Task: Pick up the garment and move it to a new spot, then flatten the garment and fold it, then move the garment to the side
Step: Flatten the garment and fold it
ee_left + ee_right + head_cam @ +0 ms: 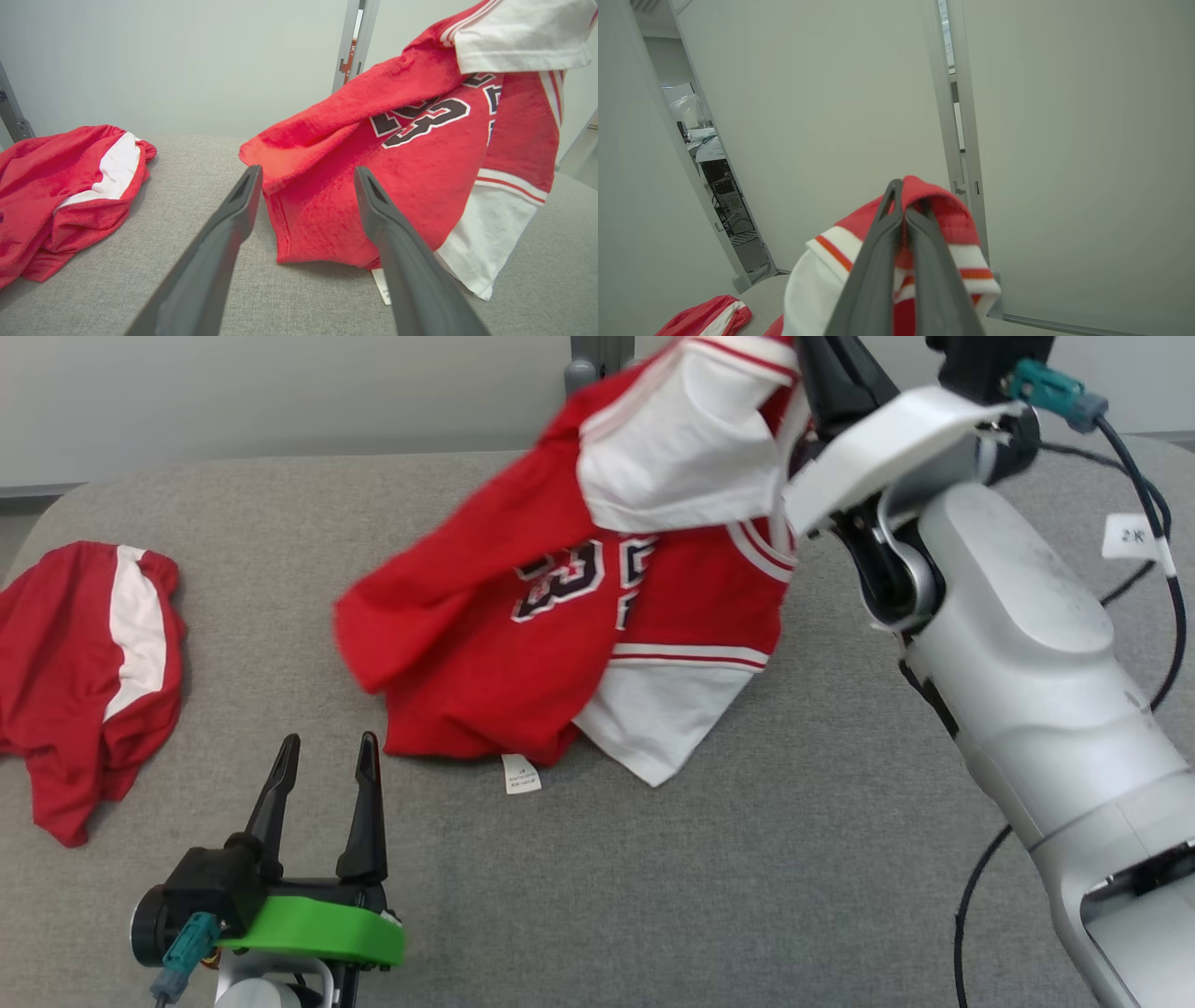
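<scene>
While the right pincer (900, 210) was clamped on the red garment (560, 644), its hem rested below that pincer on the tabletop (794, 859). The left pincer (329, 743) stood apart, empty, just short of the hem. Relocation was judged incomplete; flattening, folding and side placement remained.

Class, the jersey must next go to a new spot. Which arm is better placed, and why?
Right. The right fingers are shut on the jersey, its top lifted, hem on the table. The left fingers stand open and empty, short of it.
</scene>
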`<state>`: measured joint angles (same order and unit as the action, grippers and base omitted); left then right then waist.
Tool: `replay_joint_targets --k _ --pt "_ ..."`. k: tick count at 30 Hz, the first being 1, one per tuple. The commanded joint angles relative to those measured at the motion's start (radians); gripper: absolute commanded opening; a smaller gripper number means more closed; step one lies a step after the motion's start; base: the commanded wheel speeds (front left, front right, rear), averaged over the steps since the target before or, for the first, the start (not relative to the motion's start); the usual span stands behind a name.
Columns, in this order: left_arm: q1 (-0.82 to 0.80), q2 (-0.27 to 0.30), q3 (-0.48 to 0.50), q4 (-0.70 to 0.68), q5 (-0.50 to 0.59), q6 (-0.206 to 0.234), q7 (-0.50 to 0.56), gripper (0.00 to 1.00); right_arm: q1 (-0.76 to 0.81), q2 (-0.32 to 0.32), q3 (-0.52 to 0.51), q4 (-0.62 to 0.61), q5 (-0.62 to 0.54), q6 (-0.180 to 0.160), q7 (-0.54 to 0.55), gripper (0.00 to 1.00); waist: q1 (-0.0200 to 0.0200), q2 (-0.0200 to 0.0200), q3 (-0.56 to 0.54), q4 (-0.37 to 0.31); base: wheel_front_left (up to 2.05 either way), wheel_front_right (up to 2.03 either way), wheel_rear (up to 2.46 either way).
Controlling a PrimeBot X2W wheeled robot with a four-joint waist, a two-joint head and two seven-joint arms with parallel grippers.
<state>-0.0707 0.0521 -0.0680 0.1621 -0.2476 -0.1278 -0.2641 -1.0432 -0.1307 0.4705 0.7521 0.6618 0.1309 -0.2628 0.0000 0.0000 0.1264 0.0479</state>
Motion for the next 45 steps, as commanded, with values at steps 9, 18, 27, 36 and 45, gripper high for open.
replay_joint_targets --k 9,18,27,36,45 --pt "-0.021 0.006 0.003 -0.007 0.004 -0.005 -0.001 1.00 0.237 -0.056 -0.184 -0.014 -0.077 0.000 -0.003 0.00 0.0000 0.0000 0.025 -0.044 0.00 0.00 0.00" --pt "-0.031 0.010 -0.002 -0.015 0.003 -0.005 -0.001 1.00 0.295 -0.066 -0.282 -0.079 -0.136 0.000 0.008 0.00 0.0000 0.0000 0.049 -0.046 0.00 0.00 0.00" --pt "-0.085 0.010 -0.027 -0.019 -0.003 -0.005 -0.001 1.00 0.109 -0.043 -0.368 0.111 -0.137 0.000 0.117 0.18 0.0000 0.0000 0.126 0.008 0.00 0.00 0.00" --pt "-0.115 0.007 -0.038 -0.012 -0.008 -0.005 -0.001 1.00 -0.006 -0.028 -0.396 0.361 -0.203 0.000 0.177 1.00 0.0000 0.0000 0.148 0.051 0.00 0.00 0.00" --pt "-0.069 0.005 0.001 -0.013 0.001 -0.005 -0.001 1.00 0.124 -0.023 -0.269 0.270 -0.206 0.000 0.153 1.00 0.0000 0.0000 0.088 0.015 0.00 0.00 0.00"
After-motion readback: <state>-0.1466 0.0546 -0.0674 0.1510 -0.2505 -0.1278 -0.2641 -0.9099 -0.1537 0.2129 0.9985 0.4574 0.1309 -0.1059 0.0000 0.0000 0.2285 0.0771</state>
